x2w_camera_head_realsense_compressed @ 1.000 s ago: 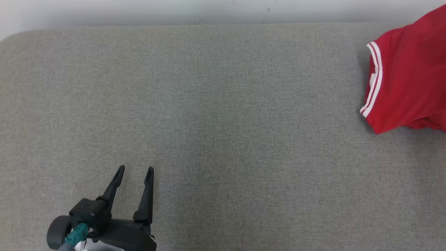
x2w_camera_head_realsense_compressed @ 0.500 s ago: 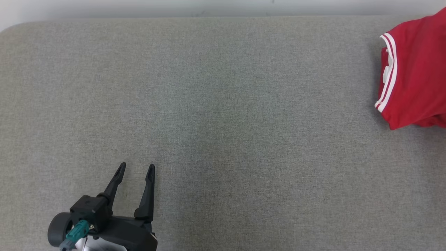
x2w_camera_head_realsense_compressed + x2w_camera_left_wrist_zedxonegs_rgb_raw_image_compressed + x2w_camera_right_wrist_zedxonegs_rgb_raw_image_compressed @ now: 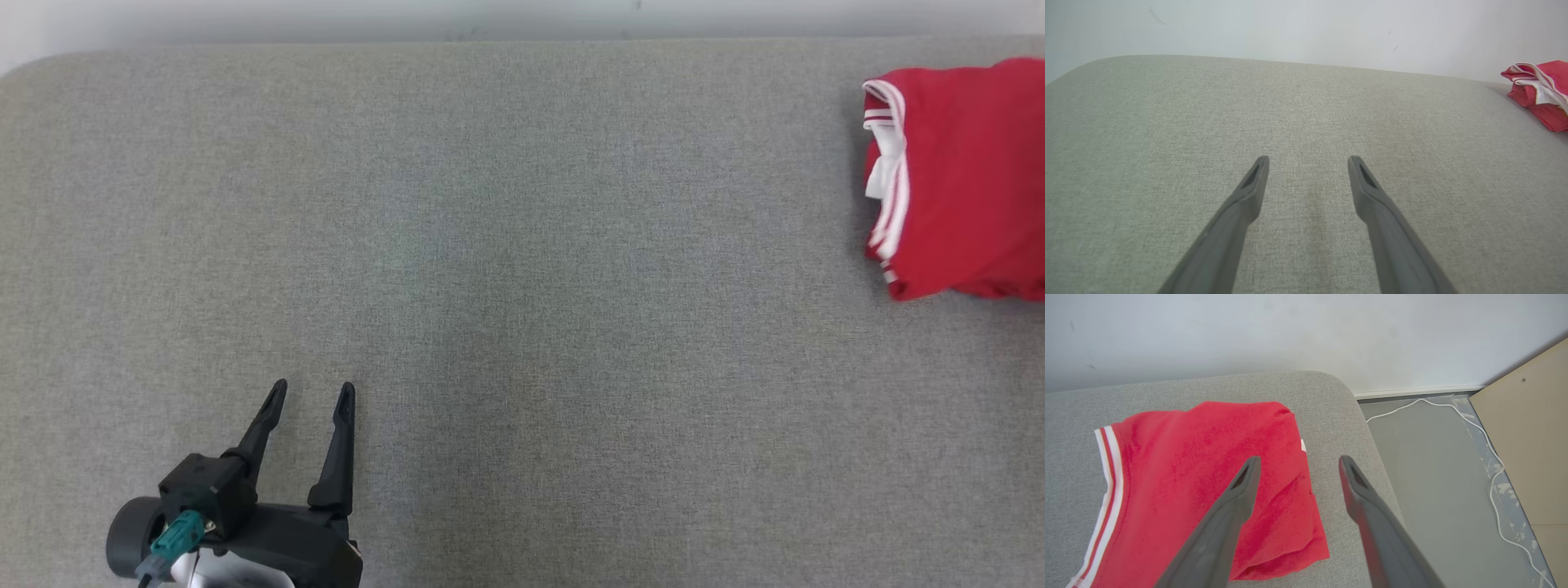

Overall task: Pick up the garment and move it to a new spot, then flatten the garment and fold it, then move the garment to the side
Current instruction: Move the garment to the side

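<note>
The garment [image 3: 963, 180] is a folded red shirt with white-striped trim, lying at the far right end of the grey padded table [image 3: 522, 286]. It also appears at the right edge of the left wrist view as a red bundle [image 3: 1541, 87]. In the right wrist view the garment [image 3: 1180, 473] lies flat below my right gripper [image 3: 1296, 463], whose fingers stand apart above its right edge with nothing between them. My left gripper [image 3: 313, 394] hovers open over bare fabric at the lower left, far from the garment, and is open in its own view [image 3: 1308, 161].
The table's right rounded corner [image 3: 1347, 400] drops to a grey floor [image 3: 1433, 477] where a white cable [image 3: 1478, 433] runs. A tan board [image 3: 1531, 428] leans at the far right. A pale wall [image 3: 1306, 28] backs the table.
The garment has changed shape a little but still lies folded on the table. The head view shifted slightly. The left gripper stayed in place.
</note>
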Robot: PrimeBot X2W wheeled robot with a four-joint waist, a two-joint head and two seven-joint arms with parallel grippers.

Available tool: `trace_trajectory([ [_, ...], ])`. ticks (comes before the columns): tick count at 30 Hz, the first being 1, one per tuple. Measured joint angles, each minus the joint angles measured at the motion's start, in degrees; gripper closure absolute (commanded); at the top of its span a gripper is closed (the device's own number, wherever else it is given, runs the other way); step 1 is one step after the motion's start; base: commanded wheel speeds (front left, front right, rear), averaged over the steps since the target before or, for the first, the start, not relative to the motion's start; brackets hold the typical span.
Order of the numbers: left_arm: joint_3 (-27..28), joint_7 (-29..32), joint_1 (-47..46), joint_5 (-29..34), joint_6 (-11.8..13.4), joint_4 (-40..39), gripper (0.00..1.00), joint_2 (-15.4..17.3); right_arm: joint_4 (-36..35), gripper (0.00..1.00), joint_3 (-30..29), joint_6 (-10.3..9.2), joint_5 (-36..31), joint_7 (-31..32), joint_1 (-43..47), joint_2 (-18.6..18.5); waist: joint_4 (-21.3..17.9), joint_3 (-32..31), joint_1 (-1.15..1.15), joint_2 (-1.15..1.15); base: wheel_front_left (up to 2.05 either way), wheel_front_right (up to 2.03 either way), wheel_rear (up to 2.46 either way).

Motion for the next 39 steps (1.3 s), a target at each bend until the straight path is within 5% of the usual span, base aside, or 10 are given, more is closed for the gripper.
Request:
trace_trajectory([
  [7, -0.2, -0.2, -0.2, -0.1, 0.0, 0.8, 0.00, -0.3, 1.4, 0.00, 0.1, 1.33, 0.0, -2.1, 0.2, 0.5, -0.2, -1.3, 0.00, 0.00, 0.00, 0.00, 0.00],
  [19, 1.6, -1.8, 0.9, -1.8, 0.0, 2.7, 0.00, -0.5, -4.3, 0.00, -2.6, 5.56, 5.0, -14.9, 10.7, 8.1, -0.7, -5.9, 0.00, 0.00, 0.00, 0.00, 0.00],
  [30, 3.9, -2.8, 5.9, -2.6, 0.0, 3.0, 0.00, 0.3, -14.3, 0.00, -4.4, 5.70, 5.9, -29.2, 22.6, 12.0, -2.9, -10.6, -0.01, -0.01, 0.00, 0.00, 0.00],
  [39, 4.6, -3.2, 6.2, -2.7, 0.1, 2.2, 0.00, -0.2, -22.7, 0.00, -5.9, 3.45, 5.6, -39.1, 33.1, 13.0, -4.5, -13.2, -0.01, 0.00, 0.00, 0.00, 0.00],
])
